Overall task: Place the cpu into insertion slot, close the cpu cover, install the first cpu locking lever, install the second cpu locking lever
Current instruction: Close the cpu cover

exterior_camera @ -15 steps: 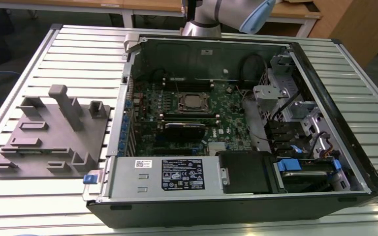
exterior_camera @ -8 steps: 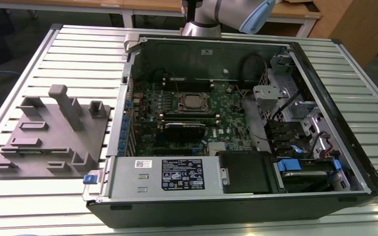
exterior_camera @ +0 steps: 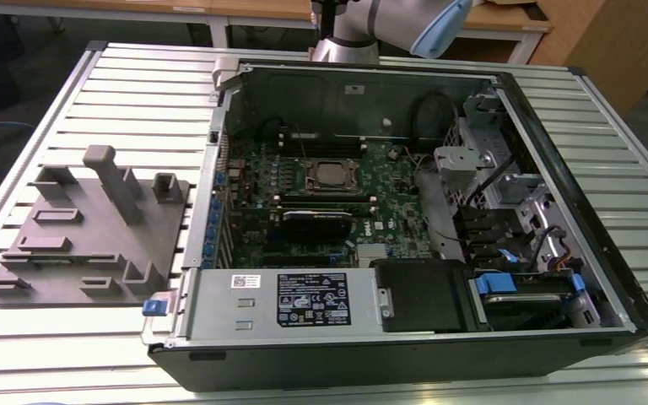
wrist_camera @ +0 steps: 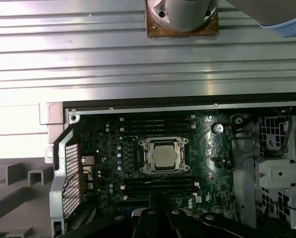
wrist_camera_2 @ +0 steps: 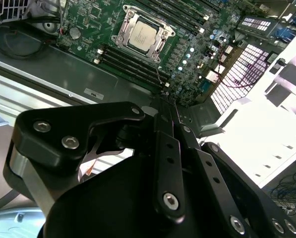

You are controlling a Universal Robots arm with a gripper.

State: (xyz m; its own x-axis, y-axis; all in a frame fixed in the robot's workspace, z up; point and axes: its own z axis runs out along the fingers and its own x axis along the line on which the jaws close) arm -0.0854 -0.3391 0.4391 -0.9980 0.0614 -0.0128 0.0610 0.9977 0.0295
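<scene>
The cpu lies flat in the middle of the green board, its silver-grey top showing. The cpu cover sits down around it as a silvery frame. Chip and cover hide the insertion slot beneath them. My gripper hangs well above the board, off to one side of the socket, over the memory slots. Its black fingers are shut together with nothing between them. I cannot make out how the locking levers stand.
The open computer case lies on a slatted metal table. A grey fixture block stands at the exterior view's left. Inside the case are a power supply, a black card and drive bays.
</scene>
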